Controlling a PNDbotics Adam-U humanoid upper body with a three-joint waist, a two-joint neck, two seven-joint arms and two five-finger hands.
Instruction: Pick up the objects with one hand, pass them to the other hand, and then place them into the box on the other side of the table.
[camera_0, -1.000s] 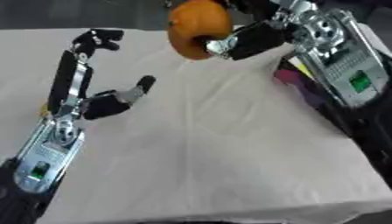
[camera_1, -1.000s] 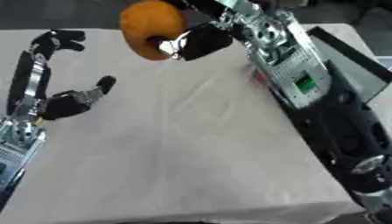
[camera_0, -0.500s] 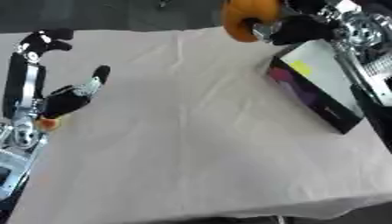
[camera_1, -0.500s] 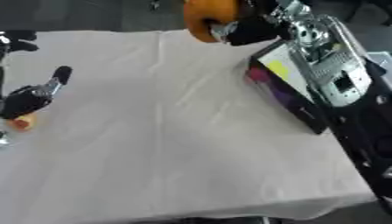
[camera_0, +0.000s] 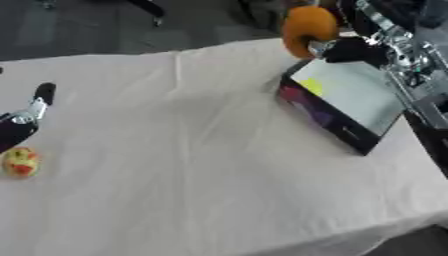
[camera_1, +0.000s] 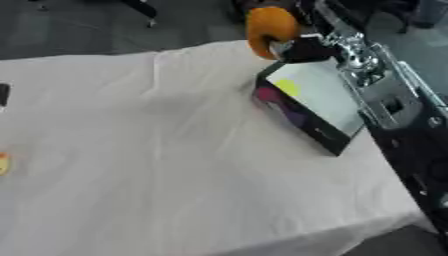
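Note:
My right hand (camera_0: 354, 47) holds an orange round object (camera_0: 308, 30) in the air, just above the far left corner of the dark box (camera_0: 350, 107) with a pale inside, at the table's right side. Its fingers are curled round the object. A small yellow and red object (camera_0: 21, 161) lies on the white cloth near the left edge. My left hand (camera_0: 26, 117) shows only partly at the left edge, just above that small object and apart from it; its fingers look relaxed and hold nothing.
A white cloth (camera_0: 192, 150) covers the table, with creases across its middle. The table's front edge runs along the lower right. Dark floor and chair legs lie beyond the far edge.
The right hand has carried the orange object rightward to above the box. The view has swung to the right, so the left arm has slid out at the left edge.

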